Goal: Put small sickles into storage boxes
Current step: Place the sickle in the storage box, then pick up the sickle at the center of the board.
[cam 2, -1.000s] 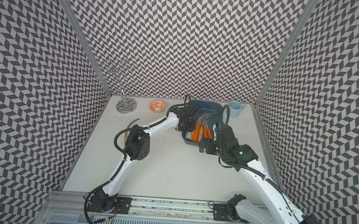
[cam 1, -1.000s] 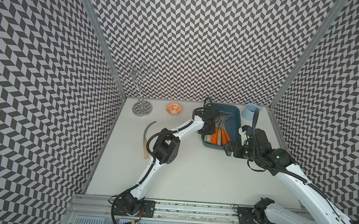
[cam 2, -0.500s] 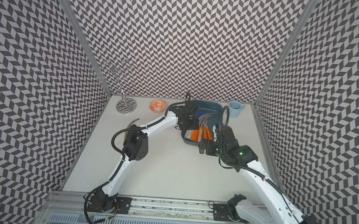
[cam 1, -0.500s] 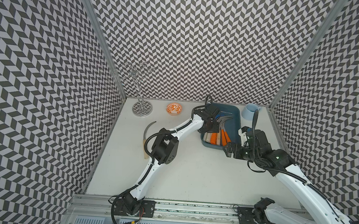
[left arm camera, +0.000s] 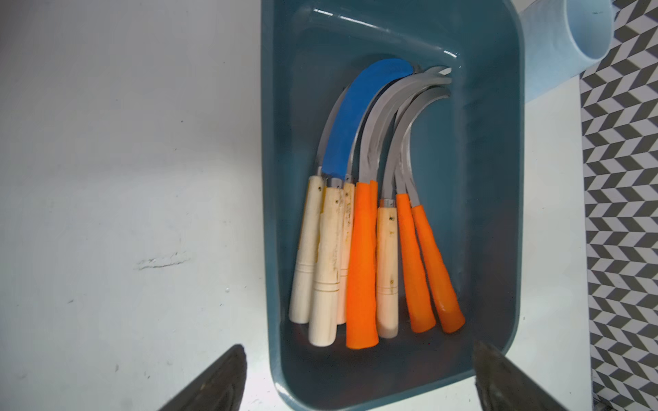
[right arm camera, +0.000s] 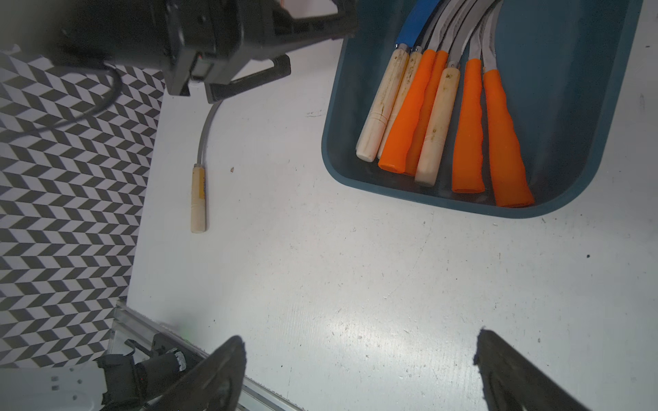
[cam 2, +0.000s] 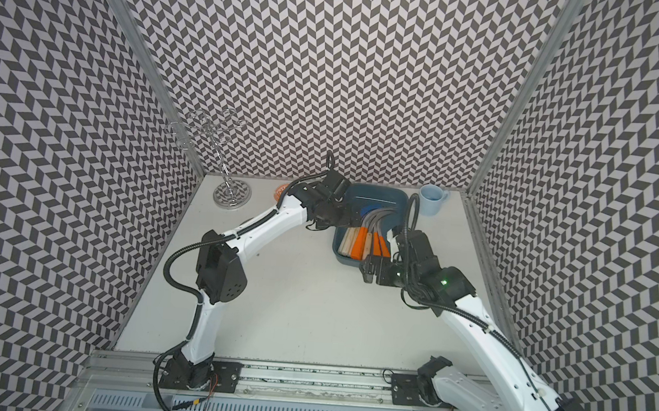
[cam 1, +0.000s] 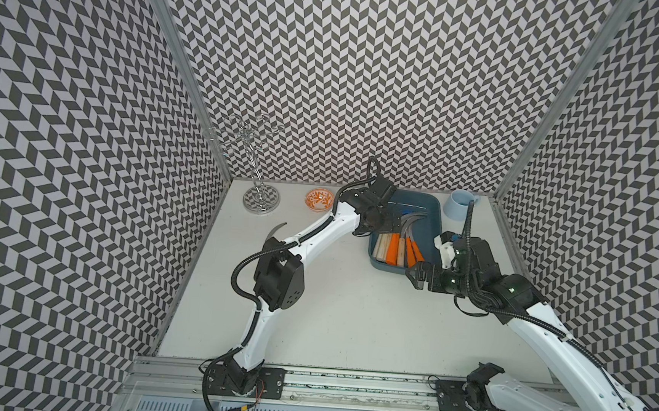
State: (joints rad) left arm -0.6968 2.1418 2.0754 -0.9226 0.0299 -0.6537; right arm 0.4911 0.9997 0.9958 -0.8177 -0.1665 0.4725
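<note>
Teal storage tray (cam 1: 430, 237) sits by the table's (cam 1: 352, 315) back edge in both top views. The left gripper (cam 1: 389, 220) is over it and the right gripper (cam 1: 413, 275) is at its near end. A lone sickle (cam 1: 276, 228) by the left edge is mostly hidden under the left arm (cam 1: 318, 233).

Left wrist view: sickles (left arm camera: 361, 249) bundled in the tray, wood and orange handles, one blue blade. Jaws spread wide, empty.

Right wrist view shows the lone sickle's wooden handle too. Jaws wide apart here as well, nothing held.

Glossy plastic tray (left arm camera: 491, 178), pale wooden handles (left arm camera: 322, 270)
</note>
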